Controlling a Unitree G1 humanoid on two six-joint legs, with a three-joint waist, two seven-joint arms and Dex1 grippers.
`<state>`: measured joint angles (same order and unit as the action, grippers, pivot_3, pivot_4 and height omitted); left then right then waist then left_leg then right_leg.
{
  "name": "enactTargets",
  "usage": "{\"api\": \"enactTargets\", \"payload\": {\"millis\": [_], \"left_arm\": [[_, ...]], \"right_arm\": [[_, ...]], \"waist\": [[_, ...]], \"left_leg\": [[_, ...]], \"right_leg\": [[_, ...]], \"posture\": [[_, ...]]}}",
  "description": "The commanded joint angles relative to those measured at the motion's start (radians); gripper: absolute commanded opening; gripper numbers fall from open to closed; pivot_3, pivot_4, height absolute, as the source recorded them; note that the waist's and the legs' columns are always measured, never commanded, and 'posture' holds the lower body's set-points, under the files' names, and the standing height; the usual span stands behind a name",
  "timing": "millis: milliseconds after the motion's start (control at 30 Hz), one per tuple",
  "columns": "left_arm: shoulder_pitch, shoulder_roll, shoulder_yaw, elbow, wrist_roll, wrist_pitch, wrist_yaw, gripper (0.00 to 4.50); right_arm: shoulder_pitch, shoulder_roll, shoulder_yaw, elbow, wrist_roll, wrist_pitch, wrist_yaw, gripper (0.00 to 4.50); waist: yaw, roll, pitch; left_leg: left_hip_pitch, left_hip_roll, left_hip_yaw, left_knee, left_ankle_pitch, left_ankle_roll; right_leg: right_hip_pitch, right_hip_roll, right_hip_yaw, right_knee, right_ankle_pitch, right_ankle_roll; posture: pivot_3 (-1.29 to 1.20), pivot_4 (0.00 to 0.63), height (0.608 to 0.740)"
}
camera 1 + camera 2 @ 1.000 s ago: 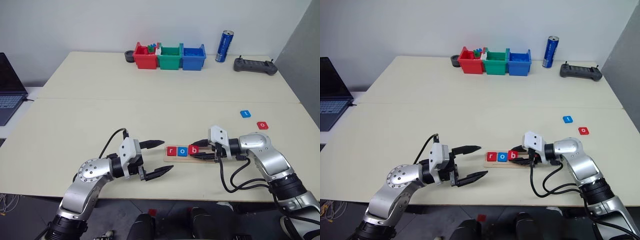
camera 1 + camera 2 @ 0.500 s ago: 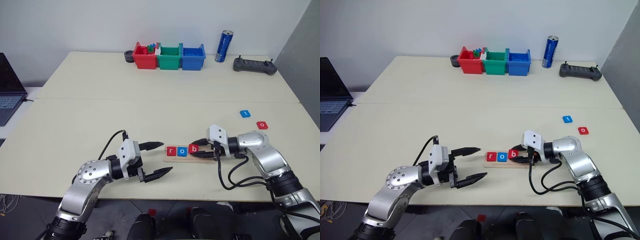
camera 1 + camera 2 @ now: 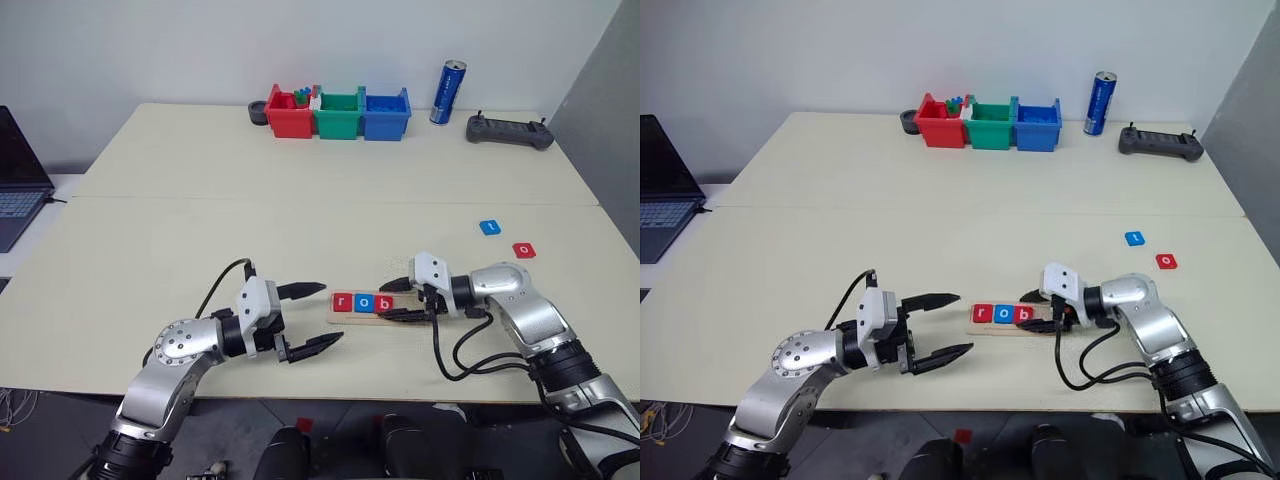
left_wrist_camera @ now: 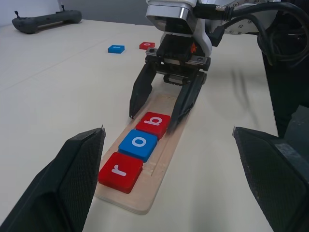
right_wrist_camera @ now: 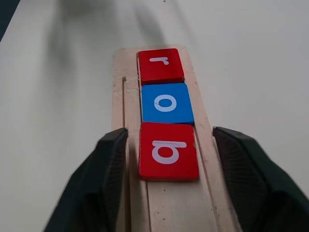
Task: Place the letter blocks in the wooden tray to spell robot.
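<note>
Three flat square letter tiles (image 4: pixel 141 144), spelling r-o-b, lie in the long light-wood tray (image 4: pixel 159 164); the right gripper (image 4: pixel 159 116) straddles the b with fingers apart, and the left gripper (image 3: pixel 312 318) gapes wide.

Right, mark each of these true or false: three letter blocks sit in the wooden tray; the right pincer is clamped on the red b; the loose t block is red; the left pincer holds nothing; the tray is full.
1. Three letter blocks sit in the wooden tray. True: red r, blue o, red b.
2. The right pincer is clamped on the red b. False: its fingers stand apart on either side of it.
3. The loose t block is red. False: it is blue; the loose o block is red.
4. The left pincer holds nothing. True.
5. The tray is full. False: bare wood remains past the b.
</note>
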<state>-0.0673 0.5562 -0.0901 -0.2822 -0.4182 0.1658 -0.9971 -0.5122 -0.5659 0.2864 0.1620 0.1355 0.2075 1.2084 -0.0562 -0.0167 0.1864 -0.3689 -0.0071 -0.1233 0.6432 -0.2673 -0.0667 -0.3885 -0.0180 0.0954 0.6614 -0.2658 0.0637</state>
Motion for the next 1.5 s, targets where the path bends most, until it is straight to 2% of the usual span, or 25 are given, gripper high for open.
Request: {"api": "enactTargets", "payload": {"millis": [33,67,200,533,633,700,967,1000,1500], "left_arm": [[-0.009,0.008,0.017,-0.021,-0.001,-0.022,-0.005,4.5],[-0.01,0.008,0.016,-0.02,-0.001,-0.021,-0.004,4.5],[-0.009,0.006,0.014,-0.025,-0.002,-0.019,-0.002,4.5],[-0.016,-0.003,0.001,-0.016,0.0,-0.02,-0.004,4.5],[-0.021,-0.004,-0.002,-0.018,-0.004,-0.017,-0.009,4.5],[-0.02,-0.001,-0.002,-0.018,-0.005,-0.016,-0.014,4.5],[-0.022,-0.001,0.0,-0.018,-0.003,-0.013,-0.022,4.5],[-0.02,0.0,0.001,-0.019,-0.004,-0.012,-0.022,4.5],[0.009,0.018,0.012,-0.049,-0.008,-0.003,-0.011,4.5]], "right_arm": [[-0.028,0.0,-0.012,-0.007,0.003,-0.005,0.005,4.26],[-0.03,-0.001,-0.014,-0.004,0.005,-0.005,0.004,4.46],[-0.031,-0.01,-0.029,-0.017,0.017,0.006,0.003,4.46],[0.032,-0.068,-0.109,-0.193,0.087,0.128,-0.031,4.46],[0.069,-0.067,-0.111,-0.263,0.116,0.169,-0.038,3.86],[0.089,-0.068,-0.105,-0.301,0.126,0.189,-0.044,3.22],[0.157,-0.054,-0.056,-0.364,0.112,0.184,-0.078,0.2],[0.161,-0.051,-0.046,-0.36,0.104,0.177,-0.082,0.05],[0.131,-0.024,0.002,-0.236,0.018,0.066,-0.117,0.05]], "waist": [[0.0,0.0,0.0],[0.0,0.0,0.0],[0.0,0.0,0.0],[0.001,0.0,0.0],[0.001,0.0,0.0],[0.001,0.0,0.0],[0.001,0.0,0.0],[0.001,0.0,0.0],[0.001,0.0,0.0]], "left_leg": [[0.0,0.0,0.0,0.0,0.0,0.0],[0.0,0.0,0.0,0.0,0.0,0.0],[0.0,0.0,0.0,0.0,0.0,0.0],[0.0,0.0,-0.001,0.0,0.0,0.0],[-0.001,0.0,-0.001,0.0,0.0,0.0],[-0.001,0.0,-0.001,0.0,0.0,0.0],[-0.001,0.0,-0.001,0.0,0.0,0.0],[-0.001,0.0,-0.001,0.0,0.0,0.0],[-0.001,0.0,-0.001,0.0,0.0,0.0]], "right_leg": [[0.0,0.0,0.0,0.0,0.0,0.0],[0.0,0.0,0.0,0.0,0.0,0.0],[0.0,0.0,0.0,0.0,0.0,0.0],[0.0,0.0,-0.001,0.0,0.0,0.0],[0.0,0.0,-0.001,0.0,0.0,0.0],[0.0,0.0,0.0,0.0,0.0,0.0],[0.0,0.0,-0.001,-0.001,-0.003,0.004],[0.0,0.0,-0.001,-0.001,-0.003,0.004],[0.0,0.0,-0.001,-0.001,-0.003,0.004]], "posture": [[0.0,0.15,0.74],[0.0,0.15,0.74],[0.0,0.15,0.74],[0.0,0.15,0.74],[0.0,0.15,0.74],[0.0,0.15,0.74],[0.0,0.15,0.74],[0.0,0.15,0.74],[0.0,0.15,0.74]]}}
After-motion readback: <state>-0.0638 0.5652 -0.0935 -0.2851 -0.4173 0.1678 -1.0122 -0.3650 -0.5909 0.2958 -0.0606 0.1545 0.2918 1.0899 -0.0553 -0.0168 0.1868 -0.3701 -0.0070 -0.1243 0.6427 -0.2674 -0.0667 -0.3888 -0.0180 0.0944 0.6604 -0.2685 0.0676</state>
